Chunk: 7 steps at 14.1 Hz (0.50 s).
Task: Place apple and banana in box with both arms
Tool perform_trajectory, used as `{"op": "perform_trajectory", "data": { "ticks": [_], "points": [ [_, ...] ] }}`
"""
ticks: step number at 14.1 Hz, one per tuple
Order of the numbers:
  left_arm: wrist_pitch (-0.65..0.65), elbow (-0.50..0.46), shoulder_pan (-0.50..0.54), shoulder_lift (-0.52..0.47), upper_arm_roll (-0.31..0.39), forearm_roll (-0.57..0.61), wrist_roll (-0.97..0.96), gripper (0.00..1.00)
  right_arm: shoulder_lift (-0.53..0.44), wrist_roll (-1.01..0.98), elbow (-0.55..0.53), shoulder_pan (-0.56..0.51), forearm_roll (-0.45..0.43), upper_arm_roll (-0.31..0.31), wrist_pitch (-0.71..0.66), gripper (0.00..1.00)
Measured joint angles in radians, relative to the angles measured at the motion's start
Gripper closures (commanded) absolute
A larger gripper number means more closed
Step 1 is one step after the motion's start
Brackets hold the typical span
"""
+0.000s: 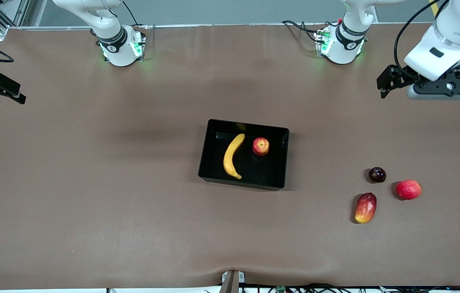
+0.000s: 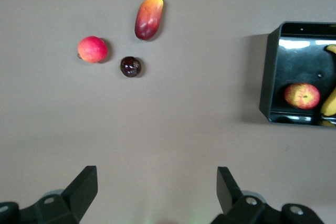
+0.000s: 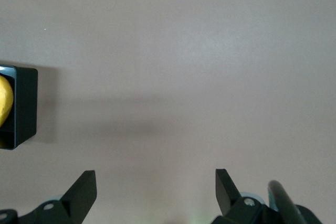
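Note:
The black box (image 1: 248, 123) stands in the middle of the table. The yellow banana (image 1: 232, 156) and the red-yellow apple (image 1: 261, 146) lie inside it, side by side and apart. My left gripper (image 1: 393, 81) hangs open and empty over bare table at the left arm's end; its wrist view (image 2: 157, 187) shows the box (image 2: 269, 72) with the apple (image 2: 302, 96) and part of the banana (image 2: 329, 103). My right gripper (image 1: 0, 89) hangs open and empty over the right arm's end; its wrist view (image 3: 156, 187) shows a box corner (image 3: 26, 106) and a bit of banana (image 3: 4, 103).
Three loose fruits lie on the table toward the left arm's end, nearer the front camera than the box: a dark plum (image 1: 377, 174), a red-pink round fruit (image 1: 408, 189) and a red-yellow mango-like fruit (image 1: 365, 208). They also show in the left wrist view.

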Motion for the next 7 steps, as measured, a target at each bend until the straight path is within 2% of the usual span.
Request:
{"op": "perform_trajectory", "data": {
  "ticks": [3,7],
  "points": [
    [0.002,-0.031,-0.011,-0.032,0.031,-0.021,0.003,0.00,0.000,0.000,0.000,0.000,0.000,0.000,0.000,0.00],
    [0.007,-0.034,-0.047,-0.036,0.108,-0.023,0.069,0.00,0.000,0.000,0.000,0.000,0.000,-0.001,0.000,0.00]
  ]
}}
